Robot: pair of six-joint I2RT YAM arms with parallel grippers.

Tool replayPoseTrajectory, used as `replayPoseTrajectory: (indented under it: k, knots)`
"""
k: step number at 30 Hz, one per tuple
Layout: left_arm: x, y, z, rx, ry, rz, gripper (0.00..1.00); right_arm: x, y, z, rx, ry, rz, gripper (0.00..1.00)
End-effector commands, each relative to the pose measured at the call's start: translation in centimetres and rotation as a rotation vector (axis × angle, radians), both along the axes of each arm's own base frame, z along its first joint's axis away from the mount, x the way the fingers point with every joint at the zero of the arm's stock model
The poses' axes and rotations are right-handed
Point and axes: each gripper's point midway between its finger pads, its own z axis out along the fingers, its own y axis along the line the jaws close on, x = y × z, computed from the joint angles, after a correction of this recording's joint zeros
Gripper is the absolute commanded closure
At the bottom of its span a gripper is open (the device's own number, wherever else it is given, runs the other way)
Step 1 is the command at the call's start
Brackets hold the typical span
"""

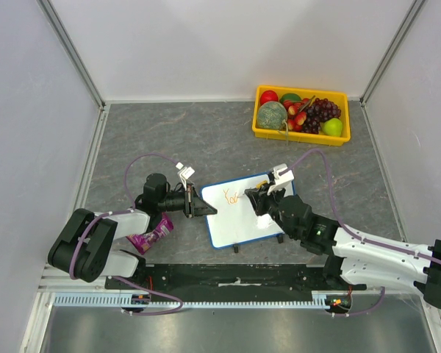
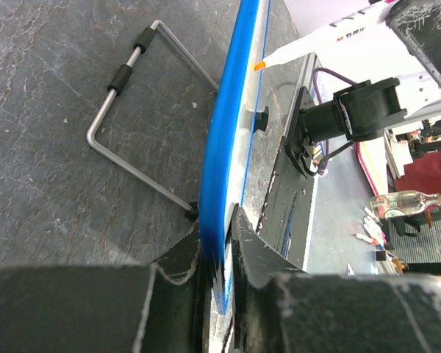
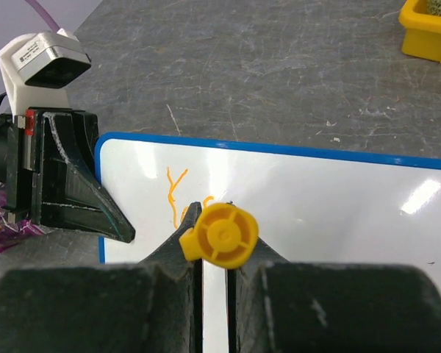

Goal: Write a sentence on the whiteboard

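Nearest the lens, the right gripper is clenched on an orange marker, its tip at the whiteboard mid-table, where the sentence seems barely begun. The left gripper pinches the board's edge; hard pen pressure could twist it loose, smearing letters. The yellow tray holds fruit.

Bright, even, diffuse light from overhead; picture quality serviceable.
Top view: only short, soft shadows under the arms, and the table is uniformly lit. Right wrist: glare patches on the whiteboard, possibly from ceiling fixtures; the marker cap is reasonably sharp, the dark foreground soft. Left wrist: the whiteboard edge blurs towards the lens, and the upper right background is washed out.
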Motion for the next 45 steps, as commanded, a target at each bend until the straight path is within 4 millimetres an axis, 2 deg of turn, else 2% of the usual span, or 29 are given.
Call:
replayPoseTrajectory:
  k: [1,7,19,32,36,45]
  knots:
    - [0.4,0.3,-1.6,0.059,-0.042,0.009,0.98,1.5,-1.3,1.0,-0.04,-0.035,-0.091,1.0]
    - [0.4,0.3,-1.6,0.06,-0.042,0.008,0.98,1.5,-1.2,0.9,-0.048,-0.031,-0.081,1.0]
    - [0.4,0.3,-1.6,0.06,-0.04,0.008,0.98,0.0,-1.5,-2.6,-0.098,0.039,-0.024,1.0]
    - [0.4,0.3,-1.6,0.059,-0.042,0.009,0.98,-0.6,-1.9,-3.7,-0.118,0.067,-0.005,1.0]
    - [0.5,0.3,-1.6,0.06,-0.039,0.01,0.98,-0.7,-2.1,-3.2,-0.108,0.059,-0.009,1.0]
    - [0.5,0.4,-1.7,0.061,-0.037,0.01,0.98,0.0,-0.9,0.6,-0.051,0.0,0.002,1.0]
